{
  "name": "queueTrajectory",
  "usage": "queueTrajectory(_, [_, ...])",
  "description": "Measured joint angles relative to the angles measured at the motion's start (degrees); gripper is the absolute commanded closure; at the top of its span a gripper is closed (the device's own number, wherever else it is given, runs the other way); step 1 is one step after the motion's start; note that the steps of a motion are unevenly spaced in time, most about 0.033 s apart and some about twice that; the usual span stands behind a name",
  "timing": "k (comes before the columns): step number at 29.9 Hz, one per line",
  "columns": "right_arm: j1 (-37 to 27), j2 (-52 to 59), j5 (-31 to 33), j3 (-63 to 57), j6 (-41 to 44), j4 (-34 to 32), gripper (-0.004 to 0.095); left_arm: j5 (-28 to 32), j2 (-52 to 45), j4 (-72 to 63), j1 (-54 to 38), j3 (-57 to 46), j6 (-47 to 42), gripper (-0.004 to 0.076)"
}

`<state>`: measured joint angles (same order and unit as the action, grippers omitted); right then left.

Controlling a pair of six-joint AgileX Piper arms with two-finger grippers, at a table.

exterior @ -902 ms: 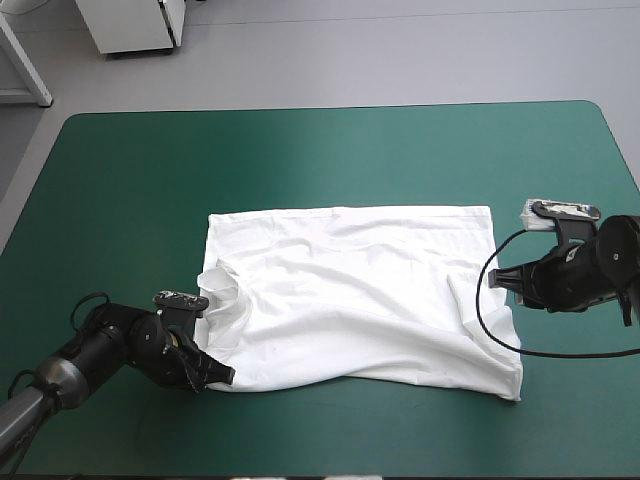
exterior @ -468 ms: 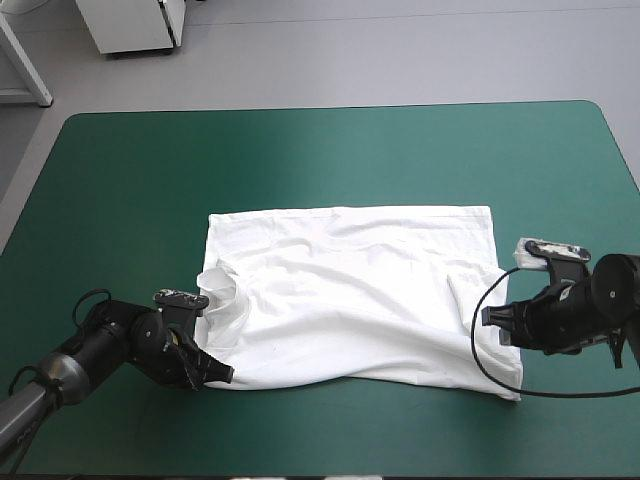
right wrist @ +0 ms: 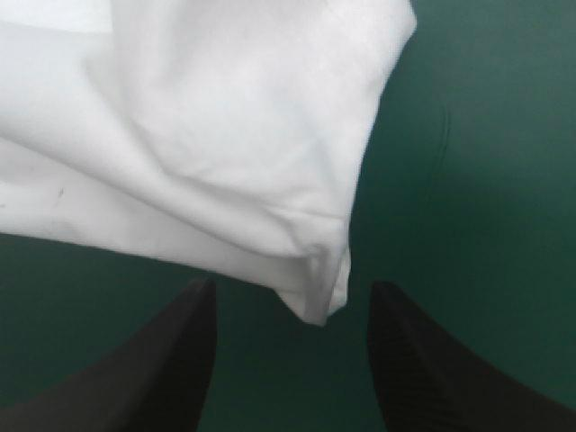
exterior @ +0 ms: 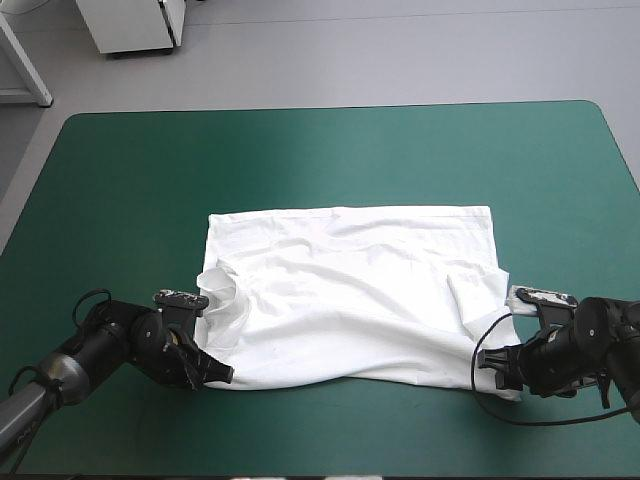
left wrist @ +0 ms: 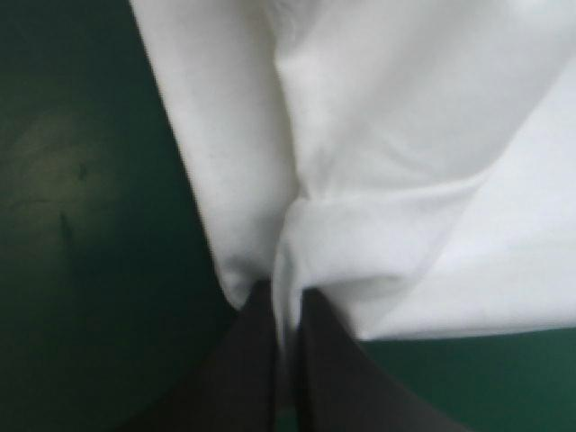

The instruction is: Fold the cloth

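The T-shirt (exterior: pixel 350 290) is spread almost flat on the near half of the teal-green table (exterior: pixel 300 160), with loose creases along its near edge and a rumpled sleeve at its left side. The left hand (exterior: pixel 222 376) is clenched on the near-left corner, and in its own view a narrow fold of white cloth is pinched between the black fingers. The right hand (exterior: pixel 497 363) is released. Its fingers are spread, and the near-right corner lies just ahead of and between them, not yet gripped.

The main risk is judged to lie at that right corner. It is doubled over on itself, so only the upper layer may be caught, or nothing at all if the fingers are shut short of it. One corner would then be raised alone and the spread cloth dragged askew. The left pinch is narrow, so the fold may be pulled free under a sharp tug.

Wide bare table is left between the far hem and the far edge, enough for the near edge to be carried over. Both hands are near the table's near edge, where little room is left.
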<state>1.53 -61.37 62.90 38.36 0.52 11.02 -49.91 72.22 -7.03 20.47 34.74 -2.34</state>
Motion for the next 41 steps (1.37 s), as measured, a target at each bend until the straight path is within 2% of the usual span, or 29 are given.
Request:
queueTrajectory(4, [0.00,-0.22,-3.65,-1.83,-0.17,-0.05,0.0429,0.00,0.00,0.00,0.00,0.00,0.00,0.0733])
queueTrajectory(11, [0.00,-3.26,-7.63,-5.54,-0.52,0.52,0.0521,0.03,0.00,0.00,0.00,0.00,0.00,0.0733])
queueTrajectory(20, [0.00,-4.59,-10.12,-6.53,-1.37,3.11,0.0786,0.13,0.04,-0.06,0.00,0.00,0.00,0.0733])
queueTrajectory(26, [-0.05,-5.10,-10.38,-7.55,-1.70,3.37,0.0927,0.46,0.04,-0.17,0.00,0.00,0.00,0.0733])
queueTrajectory(33, [-0.05,-5.10,-8.76,-6.20,-1.91,4.16,0.0927,-0.13,0.17,-0.34,-0.02,0.44,0.00,0.0733])
queueTrajectory(37, [-0.05,-4.77,-2.32,-0.96,-1.91,4.24,0.0927,-3.57,1.90,-0.13,-0.07,3.82,0.91,0.0733])
queueTrajectory(41, [-0.05,-4.00,1.57,8.38,-1.47,4.12,0.0927,-4.85,2.90,-2.68,0.00,10.89,2.34,0.0733])
